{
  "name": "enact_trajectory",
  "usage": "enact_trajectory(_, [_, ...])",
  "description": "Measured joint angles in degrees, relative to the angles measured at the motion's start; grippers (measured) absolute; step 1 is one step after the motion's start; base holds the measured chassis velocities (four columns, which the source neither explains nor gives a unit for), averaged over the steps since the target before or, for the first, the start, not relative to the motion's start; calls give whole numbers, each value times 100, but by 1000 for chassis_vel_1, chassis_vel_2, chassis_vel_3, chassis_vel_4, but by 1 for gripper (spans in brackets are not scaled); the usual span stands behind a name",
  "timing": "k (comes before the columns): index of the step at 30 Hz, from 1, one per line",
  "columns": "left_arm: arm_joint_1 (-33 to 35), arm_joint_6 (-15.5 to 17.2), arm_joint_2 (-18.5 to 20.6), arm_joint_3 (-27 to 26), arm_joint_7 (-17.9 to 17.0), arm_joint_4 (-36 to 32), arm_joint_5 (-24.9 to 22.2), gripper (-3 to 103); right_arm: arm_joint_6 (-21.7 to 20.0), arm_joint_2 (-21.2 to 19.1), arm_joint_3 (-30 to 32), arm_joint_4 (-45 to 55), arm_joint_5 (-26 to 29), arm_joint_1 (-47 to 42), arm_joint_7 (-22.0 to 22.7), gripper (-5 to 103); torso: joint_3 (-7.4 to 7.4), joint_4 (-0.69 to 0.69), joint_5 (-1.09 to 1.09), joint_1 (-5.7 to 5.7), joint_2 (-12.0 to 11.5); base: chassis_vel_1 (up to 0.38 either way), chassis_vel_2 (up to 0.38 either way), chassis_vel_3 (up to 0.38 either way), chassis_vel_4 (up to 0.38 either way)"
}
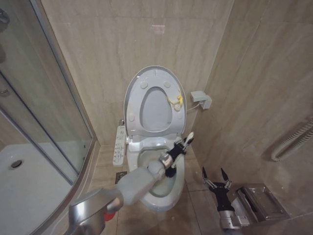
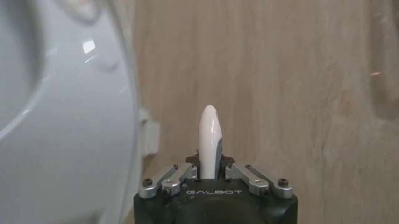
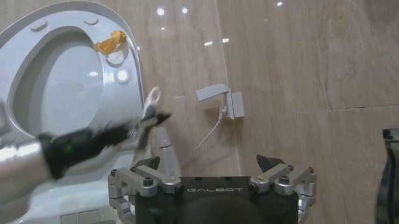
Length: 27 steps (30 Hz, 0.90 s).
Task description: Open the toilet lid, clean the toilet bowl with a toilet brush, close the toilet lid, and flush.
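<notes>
The right end effector [image 1: 217,177] hangs low beside the toilet, over the floor tiles near a metal box [image 1: 259,201], its fingers spread wide and holding nothing; that arm appears to be waiting out of the way so the other has the bowl to itself. Farther in, the left end effector [image 1: 177,152] is clamped on the toilet brush [image 1: 188,139], whose white handle end sticks up past the fingers toward the wall. It reaches across the right rim of the toilet bowl [image 1: 166,198], a pose that lets the bristle end point down into the basin, where the dark head of the brush can be made out. The bowl's inside shows pale with water at the bottom. Behind it the toilet lid [image 1: 139,84] stands upright against the tiled wall with the seat ring [image 1: 155,128] folded up against it, round bumpers and a small yellow loop [image 1: 175,100] facing outward; both are raised so the basin is fully open for scrubbing. I judge the scrubbing step to be in hand, with closing and flushing not yet done.
</notes>
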Motion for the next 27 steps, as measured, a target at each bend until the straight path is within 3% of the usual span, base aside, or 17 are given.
enact_trajectory(12, [173, -88, 112, 272, 191, 414, 165, 19, 22, -47, 57, 80, 29, -89, -4, 100, 0, 7, 0, 0, 0, 0, 0, 0, 0])
enact_trajectory(21, [292, -216, -82, -98, 157, 433, 253, 19, 32, 7, 35, 142, 22, -137, -14, 100, 0, 2, -1, 0, 0, 0, 0, 0, 0])
enact_trajectory(27, [415, -350, -140, -251, 317, 1021, 510, 19, 35, 45, 30, 151, 10, -142, -18, 100, 0, 7, 0, 0, 0, 0, 0, 0, 0])
